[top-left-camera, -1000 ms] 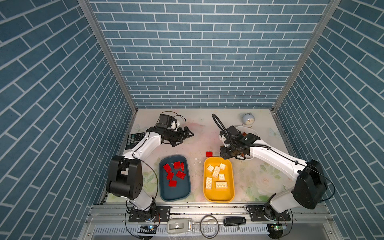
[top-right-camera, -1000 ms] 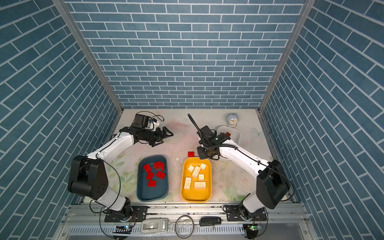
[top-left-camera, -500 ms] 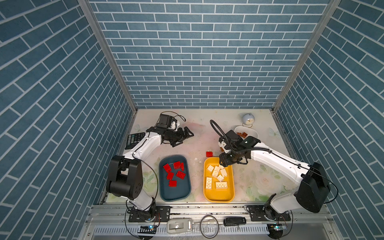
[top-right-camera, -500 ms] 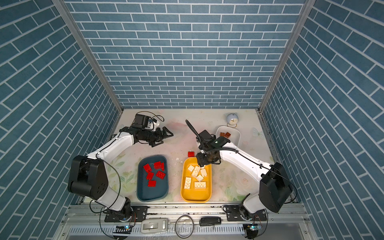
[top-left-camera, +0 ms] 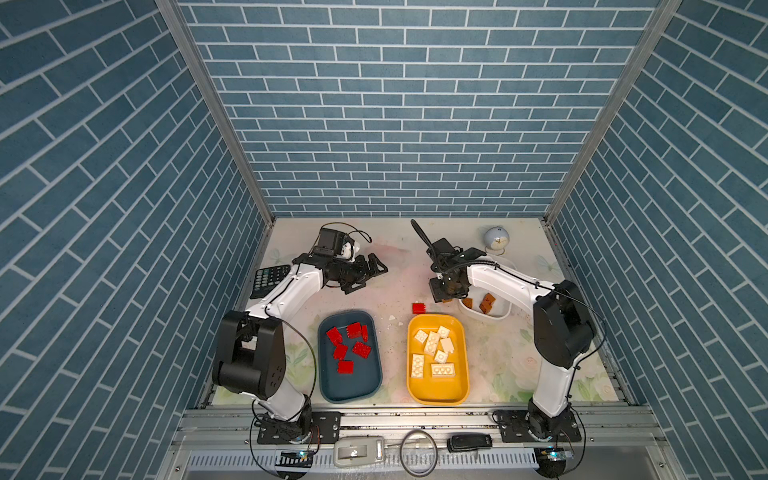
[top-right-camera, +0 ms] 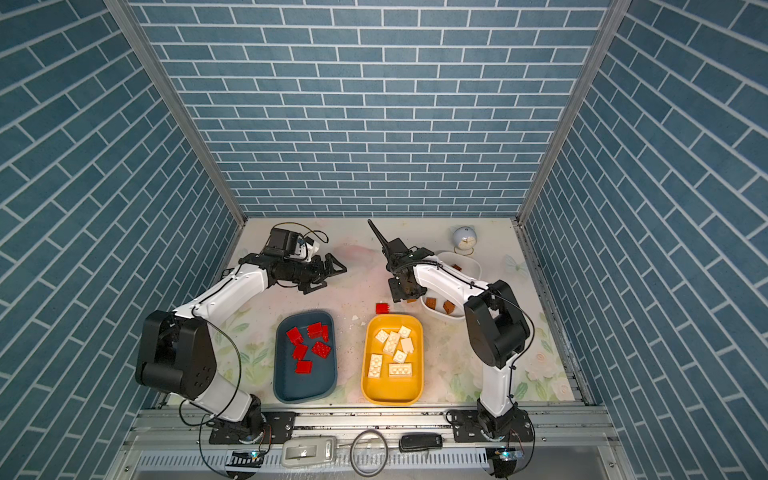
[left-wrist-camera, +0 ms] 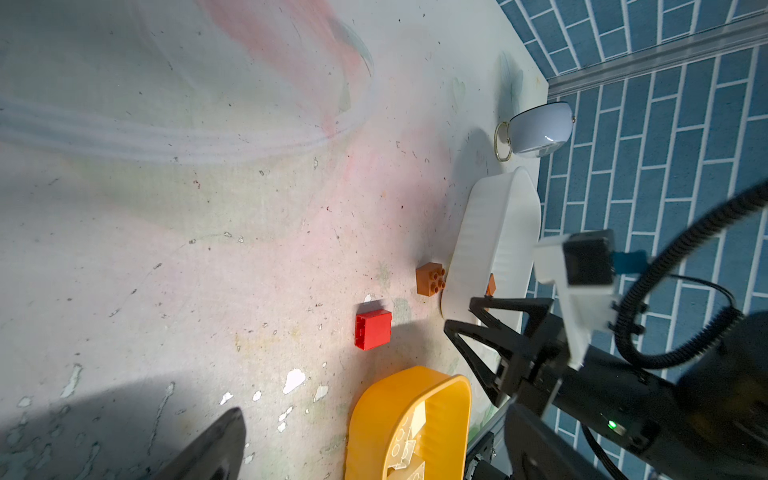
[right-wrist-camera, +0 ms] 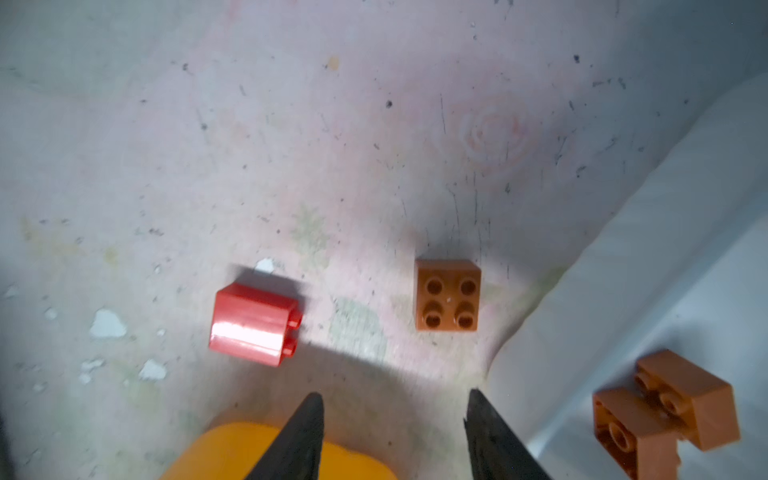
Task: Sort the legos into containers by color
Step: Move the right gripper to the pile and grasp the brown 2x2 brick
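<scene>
Bulky black joints (top-left-camera: 249, 357) connect white links (top-left-camera: 295, 290), trailing corrugated black cables (left-wrist-camera: 675, 247).

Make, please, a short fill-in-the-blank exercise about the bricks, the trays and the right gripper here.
1. The dark blue tray holds only ___ bricks.
2. The cream bricks lie in the ___ tray.
3. The loose brown brick lies right next to the ___ tray.
4. The right gripper is ___, holding nothing.
Missing words: red, yellow, white, open.
</scene>
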`<action>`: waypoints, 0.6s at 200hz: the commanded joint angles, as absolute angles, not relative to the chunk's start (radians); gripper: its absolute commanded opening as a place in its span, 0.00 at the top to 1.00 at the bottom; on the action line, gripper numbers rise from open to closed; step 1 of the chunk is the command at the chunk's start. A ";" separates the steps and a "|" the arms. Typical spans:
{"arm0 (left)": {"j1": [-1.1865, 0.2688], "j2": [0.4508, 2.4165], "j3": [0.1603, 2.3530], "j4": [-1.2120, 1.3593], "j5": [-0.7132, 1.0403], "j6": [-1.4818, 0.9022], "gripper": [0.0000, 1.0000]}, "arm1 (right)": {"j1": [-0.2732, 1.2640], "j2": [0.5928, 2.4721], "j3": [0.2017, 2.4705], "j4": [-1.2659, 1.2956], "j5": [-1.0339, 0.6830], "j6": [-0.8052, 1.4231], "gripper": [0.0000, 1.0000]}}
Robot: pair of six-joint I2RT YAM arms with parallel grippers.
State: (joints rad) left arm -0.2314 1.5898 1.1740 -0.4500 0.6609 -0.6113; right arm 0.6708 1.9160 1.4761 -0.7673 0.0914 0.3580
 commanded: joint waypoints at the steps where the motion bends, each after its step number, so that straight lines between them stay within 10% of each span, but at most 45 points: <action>1: -0.232 1.581 1.181 -0.437 0.675 -0.607 0.02 | 0.654 1.979 1.527 -0.761 0.136 0.342 0.44; 120: -0.232 1.592 1.170 -0.416 0.687 -0.612 0.02 | 0.647 2.076 1.573 -0.745 0.128 0.341 0.43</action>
State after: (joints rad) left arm -0.2314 1.5898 1.1740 -0.4278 0.6762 -0.6136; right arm 0.6487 2.0869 1.5951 -0.7586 0.1604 0.3393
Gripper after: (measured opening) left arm 0.985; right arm 0.570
